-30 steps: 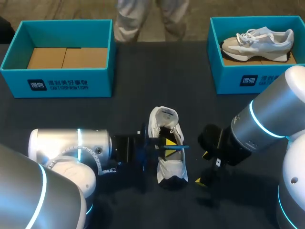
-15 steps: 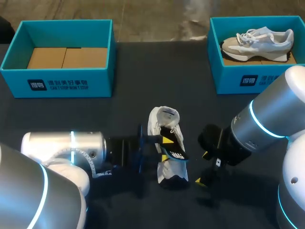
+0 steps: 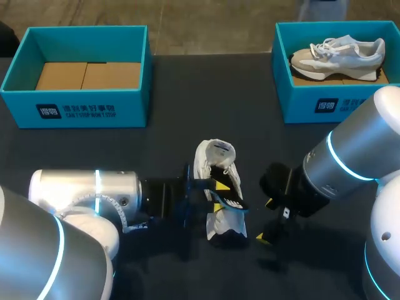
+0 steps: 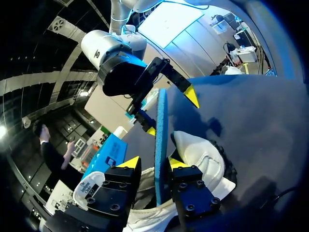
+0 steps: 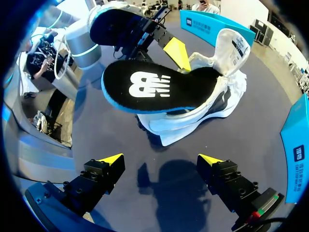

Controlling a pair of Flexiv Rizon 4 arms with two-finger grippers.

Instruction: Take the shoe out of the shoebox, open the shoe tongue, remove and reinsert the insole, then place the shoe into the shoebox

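**Insole loose between the left fingers, its end in the shoe, right gripper waiting open**

The left gripper (image 4: pixel 153 163) was part open around the insole (image 5: pixel 154 92). Its two yellow-tipped fingers were loosely on both sides of the thin blue-edged sole, and the insole stood on its edge between them. Just under and ahead of this gripper lay the white shoe (image 5: pixel 227 82) on the dark table (image 3: pixel 187 100), with its tongue pulled up. The far end of the insole seemed to rest inside the shoe's opening, while most of its length was in the air outside.

The right gripper (image 5: pixel 160 159) was released, its fingers wide apart with nothing between them. It hovered low over the table, and the shoe lay just ahead of it.

I judge that the insole step was in hand. I cannot tell whether the insole was coming out or going back in. If out, the next move needs a lift away from the opening. If in, the toe end must be aimed into the shoe, and the right gripper may need to steady the shoe.

Around both grippers the table gave free room. Far beyond the left gripper stood the empty shoebox (image 3: pixel 81 106), well apart. Far beyond the right gripper a second shoebox (image 3: pixel 325 103) held a grey sneaker (image 3: pixel 337 55). I judge that the high walls of the boxes are the only edges to mind later.
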